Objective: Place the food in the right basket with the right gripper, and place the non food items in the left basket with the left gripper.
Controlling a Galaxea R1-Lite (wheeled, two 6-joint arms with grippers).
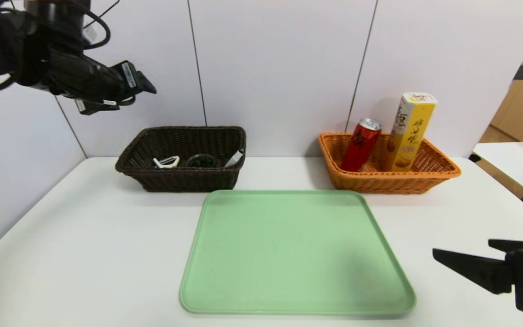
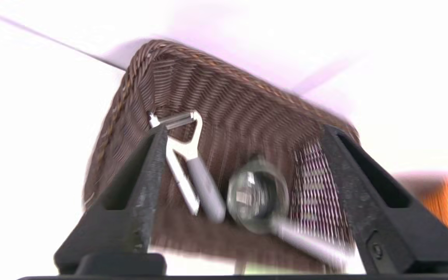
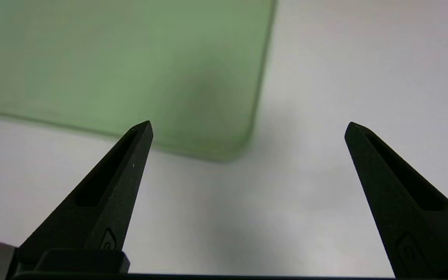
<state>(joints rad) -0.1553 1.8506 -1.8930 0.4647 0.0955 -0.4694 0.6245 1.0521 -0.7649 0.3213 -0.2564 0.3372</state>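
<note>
The dark brown left basket (image 1: pixel 182 180) holds the non food items: a white-headed peeler (image 1: pixel 167 161), a dark glass cup (image 1: pixel 201 160) and a white marker (image 1: pixel 234 158). My left gripper (image 1: pixel 145 86) hangs high above and left of it, open and holding nothing. In the left wrist view the open gripper (image 2: pixel 243 130) frames the left basket (image 2: pixel 224 97) with the peeler (image 2: pixel 204 182), the cup (image 2: pixel 257 196) and the marker (image 2: pixel 309 245). The orange right basket (image 1: pixel 393 181) holds the food: a red can (image 1: pixel 360 145) and a yellow box (image 1: pixel 410 131), both leaning. My right gripper (image 1: pixel 463 250) (image 3: pixel 248 125) moves open above the table at the near right.
A green tray (image 1: pixel 288 254) lies in the middle of the white table (image 1: pixel 84 254), in front of both baskets; its corner (image 3: pixel 216 147) shows ahead of the right gripper. A wall runs close behind the baskets. A second table (image 1: pixel 506 159) stands at the far right.
</note>
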